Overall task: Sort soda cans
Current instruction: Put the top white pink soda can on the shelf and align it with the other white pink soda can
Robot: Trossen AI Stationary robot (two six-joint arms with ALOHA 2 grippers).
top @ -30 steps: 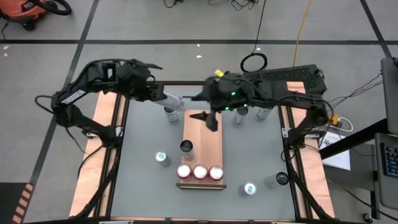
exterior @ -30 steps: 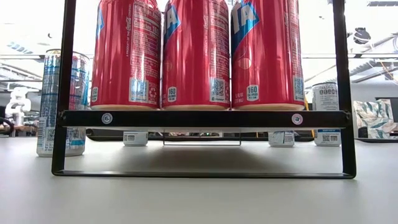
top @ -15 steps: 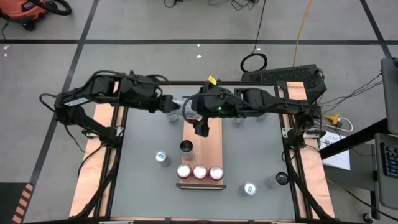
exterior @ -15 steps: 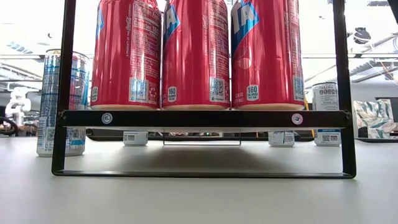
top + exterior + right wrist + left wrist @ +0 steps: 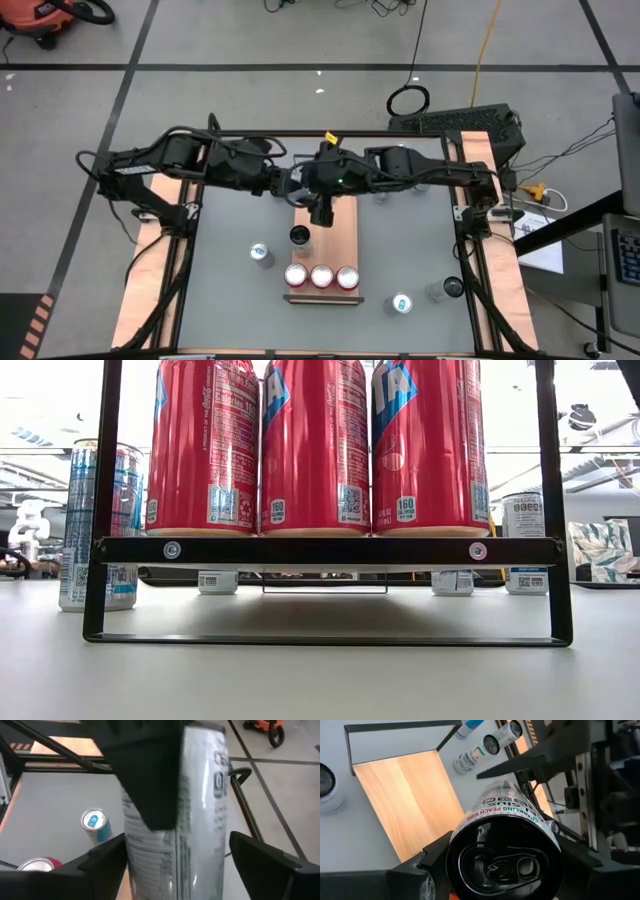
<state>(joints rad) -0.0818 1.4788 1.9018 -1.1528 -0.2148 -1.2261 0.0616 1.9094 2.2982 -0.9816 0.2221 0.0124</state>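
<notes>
Wooden tray under silver can.

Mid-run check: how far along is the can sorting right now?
Done: three red cans stand in a row on the wooden board, with one dark-topped can behind them. In hand: the left gripper holds a silver-grey can over the board's far end, with the right gripper at it. Left: two blue cans, a loose grey can and the far-edge cans off the board.

Lab or workshop floor: grey concrete, black floor tape, loose cables, orange shop vacuum, framed test table.
</notes>
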